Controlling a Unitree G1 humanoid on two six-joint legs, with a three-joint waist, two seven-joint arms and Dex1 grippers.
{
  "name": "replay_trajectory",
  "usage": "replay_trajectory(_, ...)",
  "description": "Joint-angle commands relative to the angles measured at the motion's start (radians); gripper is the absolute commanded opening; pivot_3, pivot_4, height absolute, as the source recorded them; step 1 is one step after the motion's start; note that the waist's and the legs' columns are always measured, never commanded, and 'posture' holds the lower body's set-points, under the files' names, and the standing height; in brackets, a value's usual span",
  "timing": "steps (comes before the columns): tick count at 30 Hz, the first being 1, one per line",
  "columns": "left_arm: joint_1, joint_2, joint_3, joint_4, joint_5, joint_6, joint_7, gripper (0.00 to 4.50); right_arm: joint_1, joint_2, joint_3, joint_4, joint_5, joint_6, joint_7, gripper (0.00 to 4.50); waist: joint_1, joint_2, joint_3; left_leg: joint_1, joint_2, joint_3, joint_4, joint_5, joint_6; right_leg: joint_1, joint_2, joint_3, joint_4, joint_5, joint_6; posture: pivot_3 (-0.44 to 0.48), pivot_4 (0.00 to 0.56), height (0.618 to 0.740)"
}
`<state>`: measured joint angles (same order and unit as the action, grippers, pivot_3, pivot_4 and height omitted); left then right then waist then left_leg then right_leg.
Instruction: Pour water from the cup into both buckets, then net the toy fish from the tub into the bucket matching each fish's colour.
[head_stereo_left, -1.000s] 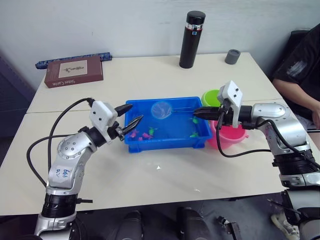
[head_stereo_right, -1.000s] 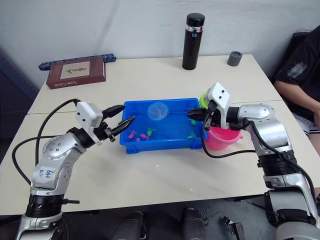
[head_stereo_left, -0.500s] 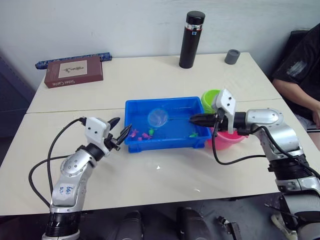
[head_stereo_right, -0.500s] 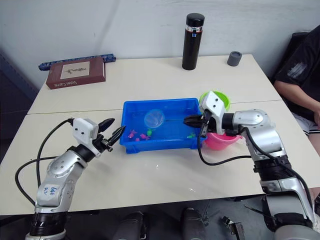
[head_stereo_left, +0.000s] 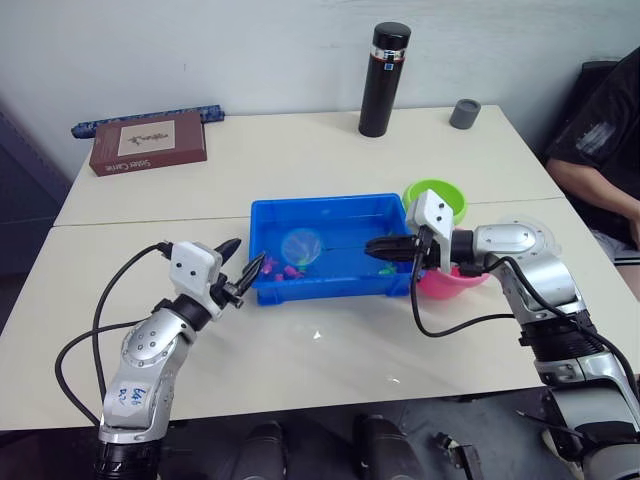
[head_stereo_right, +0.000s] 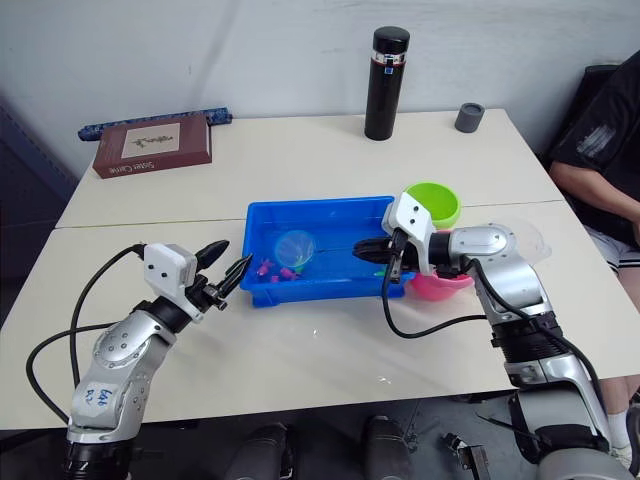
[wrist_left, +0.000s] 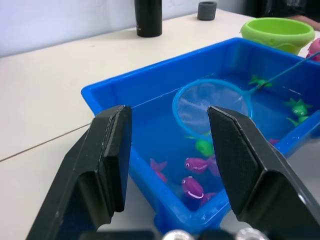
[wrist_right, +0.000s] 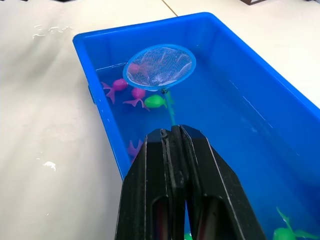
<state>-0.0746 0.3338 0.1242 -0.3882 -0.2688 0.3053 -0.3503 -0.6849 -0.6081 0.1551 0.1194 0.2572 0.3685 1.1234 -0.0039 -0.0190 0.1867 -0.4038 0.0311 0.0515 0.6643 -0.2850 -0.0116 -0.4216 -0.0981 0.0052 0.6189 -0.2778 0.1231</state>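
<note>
clamping the net (wrist_right: 160, 66) handle over the tub (head_stereo_left: 330, 285), right claw (head_stereo_left: 372, 247); left claw (head_stereo_left: 243, 268) spread apart.

Light: bright, even, soft, from overhead.
Shadows: faint and short under the flask (head_stereo_left: 385, 78) and the tub (head_stereo_left: 333, 248).
Glare: small wet glints on the table (head_stereo_left: 330, 360) near the tub; sheen on the water.
Focus: head views sharp across the table; in the left wrist view the near fingers (wrist_left: 112, 150) look soft.
Distortion: slight bowing at table edges.
</note>
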Motion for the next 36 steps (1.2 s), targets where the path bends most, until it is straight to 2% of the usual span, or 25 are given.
replay_trajectory(1,0.005,-0.006,-0.007,-0.048,0.006,-0.007,0.012,2.67,-0.014,0.003,-0.005,-0.051,0.011,0.0,0.008,0.0,-0.001,0.0,0.0,0.0,0.0,0.0,0.0,0.0,0.0,0.0,0.0,0.0,0.0,0.0,0.0,0.0,0.15,0.74)
replay_trajectory(10,-0.008,-0.01,-0.017,-0.034,0.005,-0.006,0.02,2.67,0.009,0.015,0.007,-0.108,0.017,0.035,0.011,0.0,-0.001,0.0,0.0,0.0,0.0,0.0,0.0,0.0,0.0,0.0,0.0,0.0,0.0,0.0,0.0,0.0,0.15,0.74)
replay_trajectory(36,0.029,-0.021,-0.019,-0.074,0.009,0.001,0.064,2.67,-0.057,0.12,0.089,0.048,-0.041,-0.047,0.053,0.0,-0.004,0.0,0.0,0.0,0.0,0.0,0.0,0.0,0.0,0.0,0.0,0.0,0.0,0.0,0.0,0.0,0.15,0.74)
